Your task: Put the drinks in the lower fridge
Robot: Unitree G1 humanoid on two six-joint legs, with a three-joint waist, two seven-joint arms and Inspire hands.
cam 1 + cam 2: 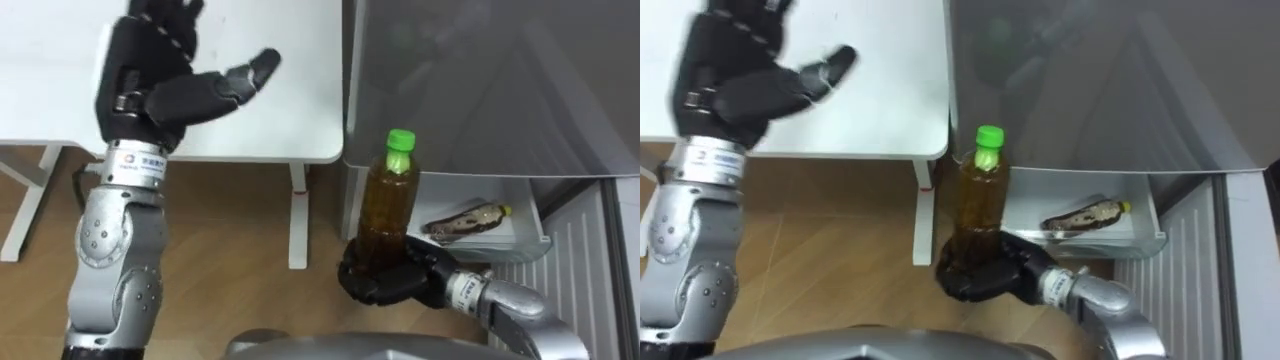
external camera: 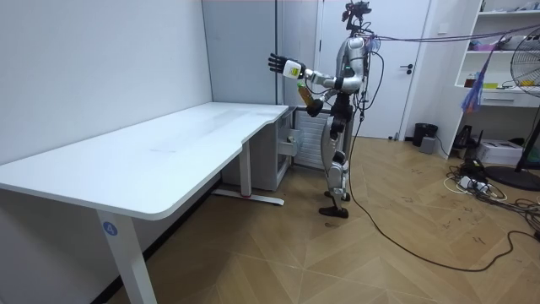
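We find the amber plastic drink bottle with green cap [image 1: 390,195] upright, its base clasped in the curled fingers of the right robot hand [image 1: 385,280]. The white lower fridge shelf [image 1: 520,215] lies just beside it at three o'clock, and a brown bottle [image 1: 462,221] lies flat on that shelf. The left robot hand [image 1: 165,95] hovers spread wide over the white worktop [image 1: 290,120] at ten o'clock. We judge that the grey fridge front [image 1: 480,80] overhead limits clearance.
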